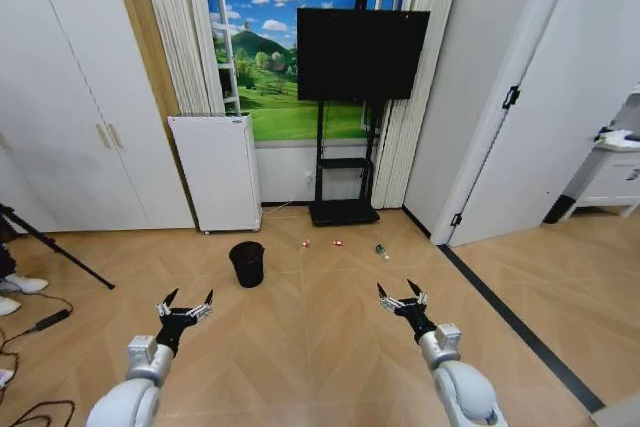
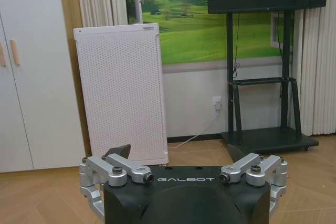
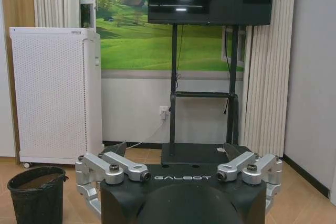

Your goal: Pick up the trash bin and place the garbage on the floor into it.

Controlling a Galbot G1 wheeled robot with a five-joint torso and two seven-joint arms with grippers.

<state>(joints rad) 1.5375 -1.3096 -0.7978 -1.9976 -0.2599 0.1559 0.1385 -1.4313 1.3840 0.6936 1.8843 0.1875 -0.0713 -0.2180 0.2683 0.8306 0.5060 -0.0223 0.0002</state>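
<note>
Two grippers of mine hang low over the floor (image 1: pixel 330 347), well short of the trash bin (image 1: pixel 247 263), and both are released, grasping nothing. My left gripper (image 1: pixel 186 304) has its fingers spread apart, nearer to me than the bin and a little to its left. My right gripper (image 1: pixel 402 293) is spread the same way, nearer to me than the bin and well off to its right.

The trash bin stands upright on the herringbone wood, small, round and black, slightly tapered. From my right wrist I see it (image 3: pixel 35 192) past my open fingers; its inside is dark, and I cannot tell whether anything lies in it.

To the bin's right, a little farther from me, the garbage lies in a loose row on the floor: one red-and-white piece (image 1: pixel 306 243) closest to the bin, a second red-and-white piece (image 1: pixel 338 243) beyond it, and a small bottle with a green label (image 1: pixel 381 250) farthest out. All three are apart from one another and from the bin.

Behind the bin, against the wall, stands a white perforated appliance (image 1: pixel 216 171). Behind and right of the bin is a black TV (image 1: pixel 361 53) on a black stand (image 1: pixel 343 209).
</note>
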